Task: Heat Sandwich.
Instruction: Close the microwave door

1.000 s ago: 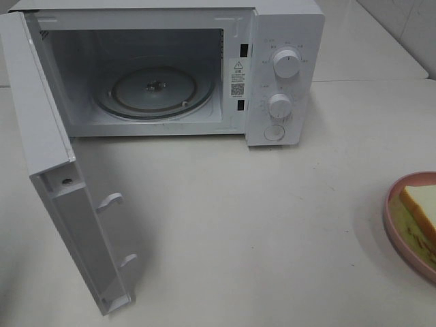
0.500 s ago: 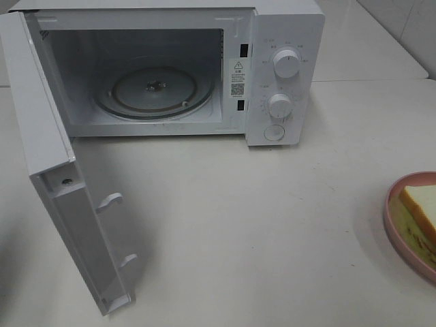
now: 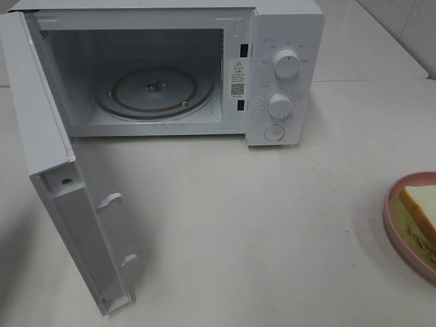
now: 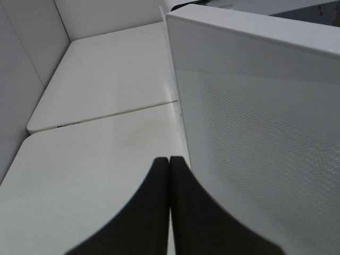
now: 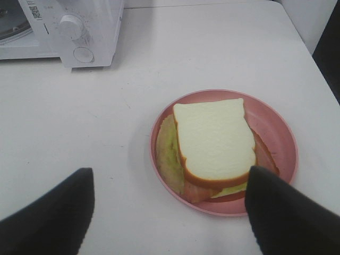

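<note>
The sandwich [image 5: 212, 141], white bread with a tan crust, lies on a round pink plate [image 5: 276, 127] at the table's right edge, partly cut off in the high view, sandwich [image 3: 424, 208] on plate [image 3: 388, 219]. My right gripper [image 5: 170, 170] hovers above it, open, its dark fingers [image 5: 53, 212] on either side of the plate and holding nothing. The white microwave [image 3: 283, 75] stands open with a bare glass turntable [image 3: 153, 92]. My left gripper [image 4: 169, 164] is shut and empty, close beside the outer face of the microwave door [image 4: 255, 133]. Neither gripper shows in the high view.
The microwave door [image 3: 75, 225] swings out to the left toward the table's front. Two knobs [image 3: 286, 63] sit on the control panel. White table [image 3: 259, 225] lies between microwave and plate. A seam [image 4: 106, 112] between two tabletops runs behind the door.
</note>
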Robot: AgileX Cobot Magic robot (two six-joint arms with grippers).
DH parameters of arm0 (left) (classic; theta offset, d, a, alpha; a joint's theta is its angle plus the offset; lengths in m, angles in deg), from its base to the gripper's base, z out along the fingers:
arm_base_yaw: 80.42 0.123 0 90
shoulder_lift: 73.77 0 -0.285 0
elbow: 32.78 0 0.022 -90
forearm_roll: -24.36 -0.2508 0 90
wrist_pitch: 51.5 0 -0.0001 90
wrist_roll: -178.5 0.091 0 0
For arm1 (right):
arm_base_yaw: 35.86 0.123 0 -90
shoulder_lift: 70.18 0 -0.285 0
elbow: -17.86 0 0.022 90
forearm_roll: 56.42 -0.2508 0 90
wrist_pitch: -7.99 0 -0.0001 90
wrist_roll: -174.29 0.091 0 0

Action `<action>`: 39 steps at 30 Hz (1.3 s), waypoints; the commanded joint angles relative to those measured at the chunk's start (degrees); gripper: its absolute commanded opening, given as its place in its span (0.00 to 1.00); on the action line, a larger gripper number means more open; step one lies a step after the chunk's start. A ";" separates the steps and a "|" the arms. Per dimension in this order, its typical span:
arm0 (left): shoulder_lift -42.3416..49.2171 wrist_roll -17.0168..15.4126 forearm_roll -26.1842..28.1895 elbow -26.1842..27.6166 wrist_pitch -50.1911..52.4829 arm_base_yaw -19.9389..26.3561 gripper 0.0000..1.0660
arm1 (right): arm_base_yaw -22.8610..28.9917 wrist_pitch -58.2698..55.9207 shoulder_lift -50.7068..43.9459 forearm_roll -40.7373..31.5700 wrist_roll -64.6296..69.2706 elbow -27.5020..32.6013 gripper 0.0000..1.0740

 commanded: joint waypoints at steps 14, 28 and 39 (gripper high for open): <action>-19.31 -4.87 -7.62 0.29 19.77 -8.19 0.00 | -0.40 0.17 -1.55 0.06 -0.34 0.06 0.71; -28.88 -4.64 2.29 1.09 28.48 -19.02 0.00 | -0.40 0.17 -1.55 0.06 -0.34 0.06 0.70; -35.18 -1.32 13.69 8.82 28.07 -28.82 0.00 | -0.40 0.17 -1.55 0.06 -0.34 0.06 0.70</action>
